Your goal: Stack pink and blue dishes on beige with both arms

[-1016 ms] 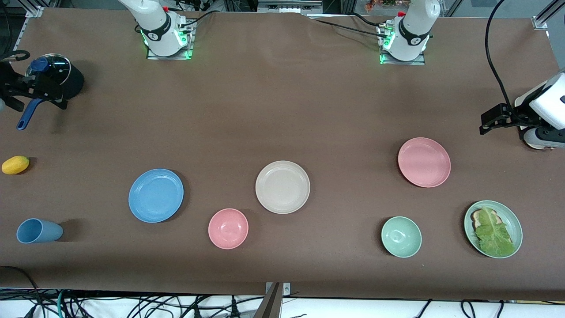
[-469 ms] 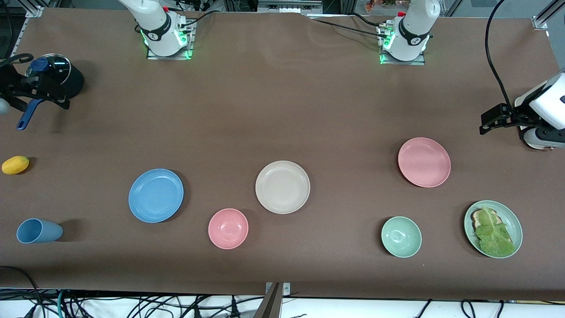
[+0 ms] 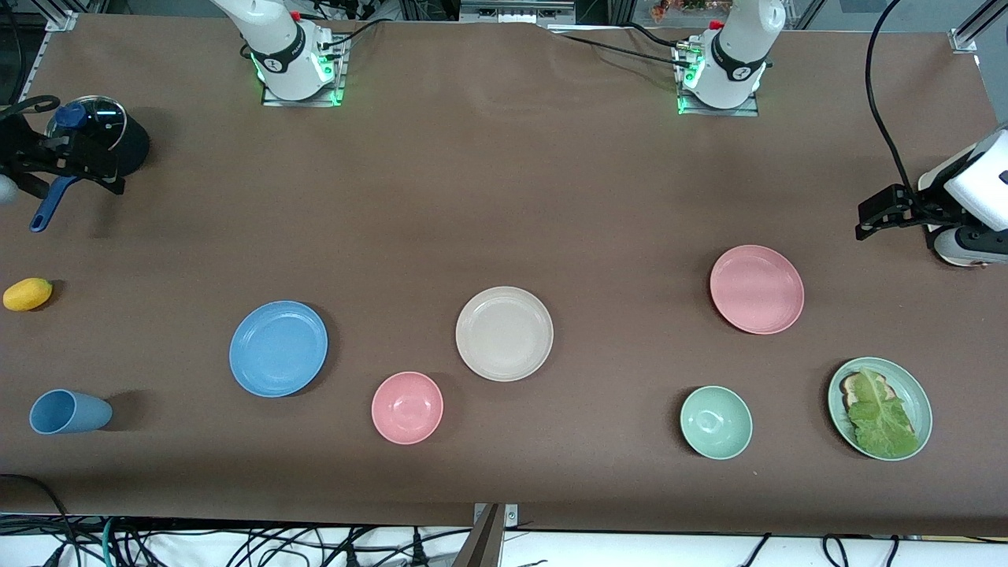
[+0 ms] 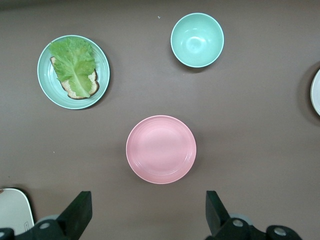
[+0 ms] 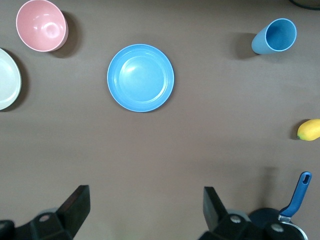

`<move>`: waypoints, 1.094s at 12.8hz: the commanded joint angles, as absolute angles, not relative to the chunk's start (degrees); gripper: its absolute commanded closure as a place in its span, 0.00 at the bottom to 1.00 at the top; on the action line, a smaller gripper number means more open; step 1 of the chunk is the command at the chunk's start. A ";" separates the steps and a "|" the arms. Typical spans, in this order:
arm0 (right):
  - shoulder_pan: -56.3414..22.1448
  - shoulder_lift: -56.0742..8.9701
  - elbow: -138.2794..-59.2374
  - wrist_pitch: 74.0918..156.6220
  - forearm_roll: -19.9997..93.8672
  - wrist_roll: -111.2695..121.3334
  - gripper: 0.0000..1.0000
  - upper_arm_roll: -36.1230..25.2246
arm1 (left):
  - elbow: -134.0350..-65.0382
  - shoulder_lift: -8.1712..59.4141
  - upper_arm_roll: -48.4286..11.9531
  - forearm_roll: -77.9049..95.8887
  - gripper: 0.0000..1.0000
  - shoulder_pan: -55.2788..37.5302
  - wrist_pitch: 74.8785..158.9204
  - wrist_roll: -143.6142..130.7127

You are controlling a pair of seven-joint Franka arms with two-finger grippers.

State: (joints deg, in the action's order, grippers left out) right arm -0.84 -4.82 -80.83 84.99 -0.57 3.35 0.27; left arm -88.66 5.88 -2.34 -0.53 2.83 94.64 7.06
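The beige plate lies in the middle of the table. The blue plate lies toward the right arm's end and shows whole in the right wrist view. The pink plate lies toward the left arm's end and also appears in the left wrist view. My left gripper hangs open and empty in the air near its end of the table. High over the black pot, my right gripper is open and empty too.
A pink bowl sits nearer the front camera than the beige plate. A green bowl and a green plate with lettuce lie near the pink plate. A blue cup, a lemon and a black pot stand at the right arm's end.
The right gripper has shifted very slightly over the black pot. The plates and the left gripper have not moved.
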 commanded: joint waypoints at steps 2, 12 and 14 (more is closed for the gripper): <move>-0.53 -3.96 -81.56 84.29 -0.35 3.43 0.00 0.70 | -87.71 6.24 -2.11 0.70 0.00 2.90 94.57 7.65; -0.62 -4.48 -81.39 83.67 -0.97 4.13 0.00 0.70 | -87.89 6.24 -2.37 0.62 0.00 2.90 94.04 7.65; -0.62 -4.66 -81.39 83.76 -1.05 5.35 0.00 0.70 | -87.89 6.50 -2.29 0.44 0.00 2.90 94.04 7.65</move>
